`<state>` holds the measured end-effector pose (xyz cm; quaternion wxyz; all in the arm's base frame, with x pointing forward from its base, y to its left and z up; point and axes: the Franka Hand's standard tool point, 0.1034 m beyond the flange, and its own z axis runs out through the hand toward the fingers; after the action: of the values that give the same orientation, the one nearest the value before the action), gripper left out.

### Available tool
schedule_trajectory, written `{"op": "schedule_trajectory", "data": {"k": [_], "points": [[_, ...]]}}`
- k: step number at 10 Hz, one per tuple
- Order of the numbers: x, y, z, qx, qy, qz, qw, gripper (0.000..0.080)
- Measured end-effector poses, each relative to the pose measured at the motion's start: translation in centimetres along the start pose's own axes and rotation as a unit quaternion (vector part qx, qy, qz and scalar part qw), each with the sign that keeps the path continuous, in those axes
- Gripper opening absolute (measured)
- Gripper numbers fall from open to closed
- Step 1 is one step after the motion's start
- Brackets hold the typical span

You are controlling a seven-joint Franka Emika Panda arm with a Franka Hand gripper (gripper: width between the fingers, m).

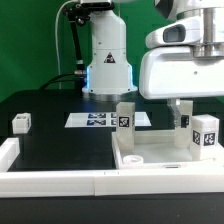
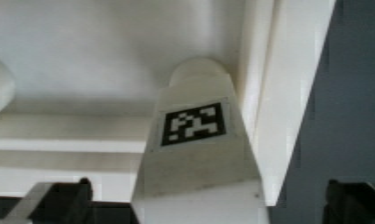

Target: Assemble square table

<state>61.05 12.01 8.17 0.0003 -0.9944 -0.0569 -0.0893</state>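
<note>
Your black tabletop (image 1: 60, 145) fills the exterior view. The white arm (image 1: 105, 60) rises from its base at the far edge, near the middle. It reaches over to the exterior view's right, where its bulky white wrist housing hangs above the work.

Below that housing, at the front right, you see the square table slab (image 1: 150, 158) lying flat, with its raised rim showing. Long white border rails (image 1: 50, 182) run along the front and up the exterior view's left. The marker board (image 1: 95, 120) lies flat in front of the arm's base.

Four leg blocks show in this view:
- One leg (image 1: 125, 115) stands upright at the slab's far left corner.
- A second leg (image 1: 205, 133) stands upright at the slab's right side.
- A third leg block (image 1: 22, 123) sits alone on the tabletop, well apart at the far left.
- A fourth leg stands upright at the slab's far right corner.

Your hand (image 1: 180, 115) points straight down over the slab's far right part, at the second leg.

In the wrist view the hand (image 2: 202, 205) is spread wide. Its dark fingers (image 2: 59, 200) stand on either side of a tagged white leg (image 2: 198, 150) without touching it. The black-and-white tag (image 2: 196, 122) faces the camera, and the white slab (image 2: 95, 60) lies behind it. This leg is the one seen at the slab's right side
</note>
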Motion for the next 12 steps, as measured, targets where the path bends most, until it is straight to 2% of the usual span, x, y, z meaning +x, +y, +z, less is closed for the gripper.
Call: {"op": "schedule_trajectory", "data": {"k": [2, 4, 5, 9, 11, 12], "points": [[0.00, 0.02, 0.00, -0.002, 0.000, -0.024, 1.000, 0.0649], [0.00, 0.02, 0.00, -0.002, 0.000, -0.024, 1.000, 0.0389], [0.02, 0.02, -0.01, -0.002, 0.000, -0.024, 1.000, 0.0289], [0.01, 0.03, -0.01, -0.002, 0.000, -0.005, 1.000, 0.0291], [-0.04, 0.06, 0.02, -0.001, 0.000, 0.088, 0.996, 0.0290], [-0.09, 0.18, 0.03, 0.002, 0.005, 0.163, 0.987, 0.0291]]}}
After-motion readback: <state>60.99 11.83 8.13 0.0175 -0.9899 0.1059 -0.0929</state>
